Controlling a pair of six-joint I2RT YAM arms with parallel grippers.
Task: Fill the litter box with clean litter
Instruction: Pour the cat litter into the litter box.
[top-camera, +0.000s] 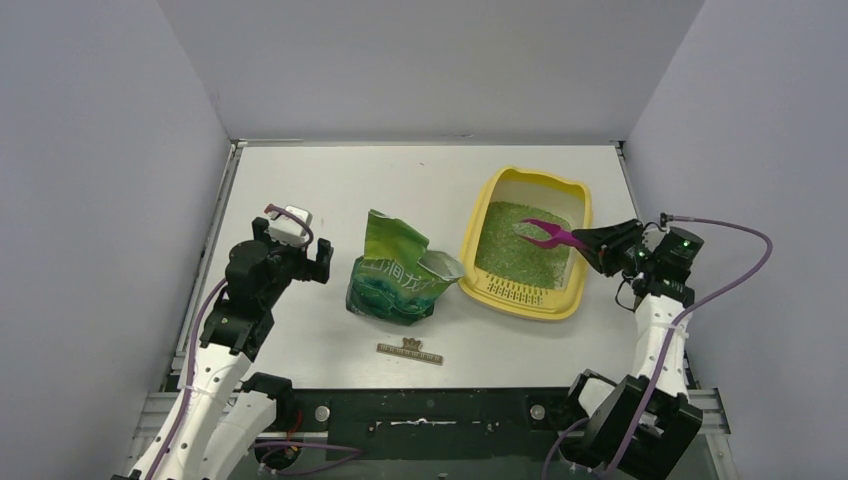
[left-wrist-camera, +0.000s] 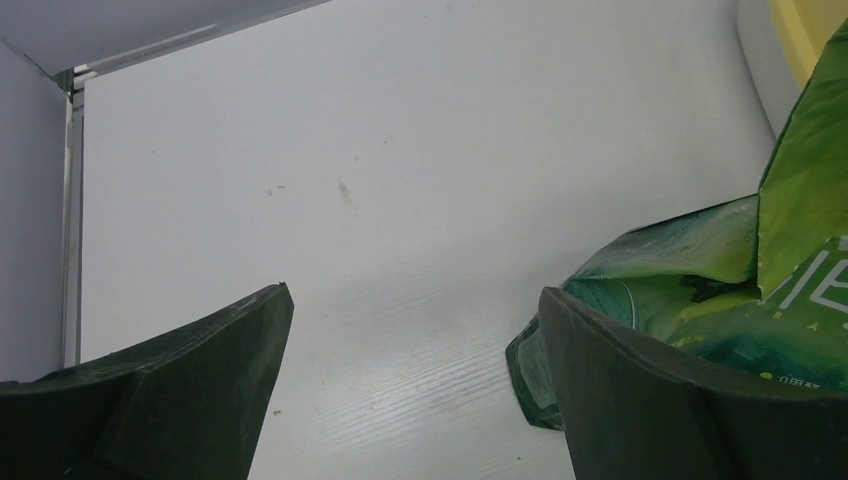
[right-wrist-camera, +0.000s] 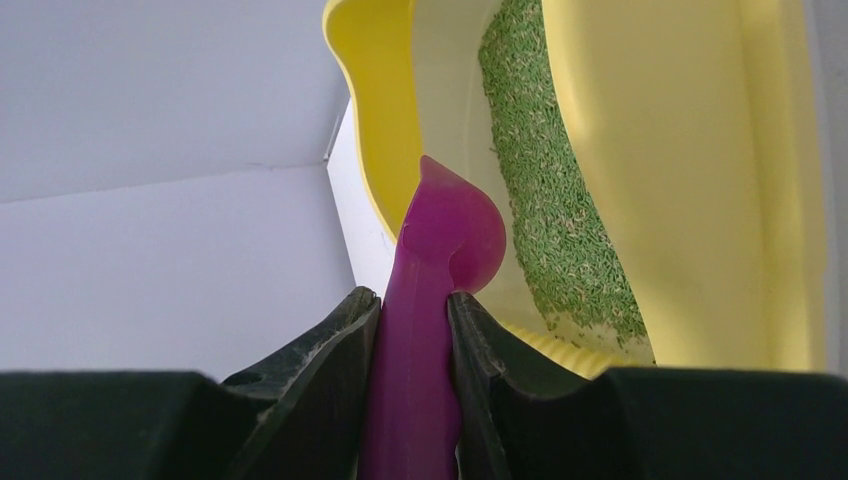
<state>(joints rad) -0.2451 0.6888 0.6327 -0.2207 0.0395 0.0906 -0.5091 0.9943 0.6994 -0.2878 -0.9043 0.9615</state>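
Note:
The pale yellow litter box (top-camera: 480, 255) sits right of centre on the table, its slotted grate at the near end. Light-green litter (top-camera: 515, 245) covers its floor, also seen in the right wrist view (right-wrist-camera: 560, 200). My right gripper (top-camera: 592, 243) is shut on the magenta scoop (top-camera: 548, 235), holding its head above the litter inside the box (right-wrist-camera: 690, 200); the scoop (right-wrist-camera: 430, 300) shows clamped between the fingers. My left gripper (top-camera: 300, 262) is open and empty, just left of the glossy green bag (top-camera: 400, 275), which stands open and crumpled; the bag's edge (left-wrist-camera: 720, 300) lies by my right finger.
A small dark strip (top-camera: 410, 351) lies on the table near the front edge, below the bag. Grey walls enclose the table on the left, back and right. Bare white tabletop (left-wrist-camera: 400, 200) stretches ahead of the left gripper.

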